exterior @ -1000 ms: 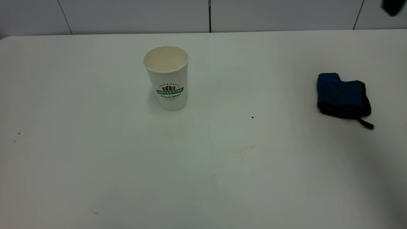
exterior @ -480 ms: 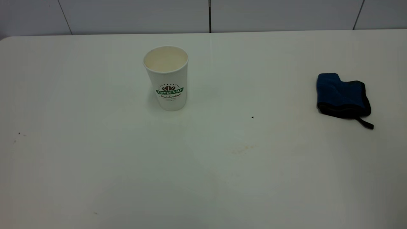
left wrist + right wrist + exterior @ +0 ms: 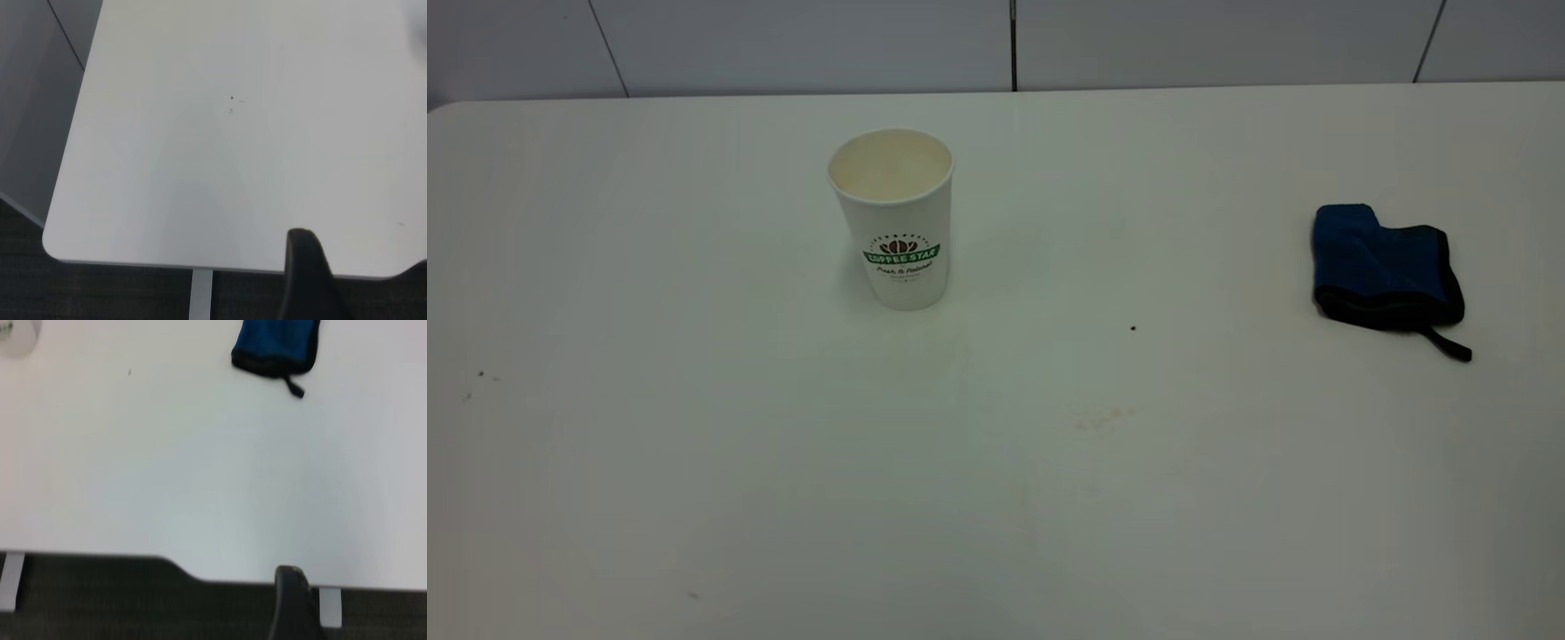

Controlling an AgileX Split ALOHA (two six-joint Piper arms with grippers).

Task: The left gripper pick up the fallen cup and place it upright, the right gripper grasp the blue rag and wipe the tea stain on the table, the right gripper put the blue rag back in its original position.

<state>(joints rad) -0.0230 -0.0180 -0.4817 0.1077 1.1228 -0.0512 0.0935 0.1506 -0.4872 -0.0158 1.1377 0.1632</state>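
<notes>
The white cup (image 3: 894,222) with the green "COFFEE STAR" logo stands upright on the white table (image 3: 694,444), left of centre. The blue rag (image 3: 1385,267) lies folded at the right, its black loop strap towards the front; it also shows in the right wrist view (image 3: 275,347). A faint light-brown tea stain (image 3: 1103,416) marks the table between them, nearer the front. Neither gripper shows in the exterior view. The left gripper (image 3: 307,273) hangs over the table's corner edge, far from the cup. The right gripper (image 3: 290,600) is beyond the table's edge, well apart from the rag.
A small dark speck (image 3: 1133,328) lies right of the cup and tiny specks (image 3: 480,374) at the far left. A grey panelled wall (image 3: 1014,44) runs behind the table's back edge. Dark floor shows below the table edge (image 3: 93,600) in the right wrist view.
The dark arm part at the exterior view's top right corner has left the picture, and its shadow on the table's right side has faded. Cup and rag have not moved.
</notes>
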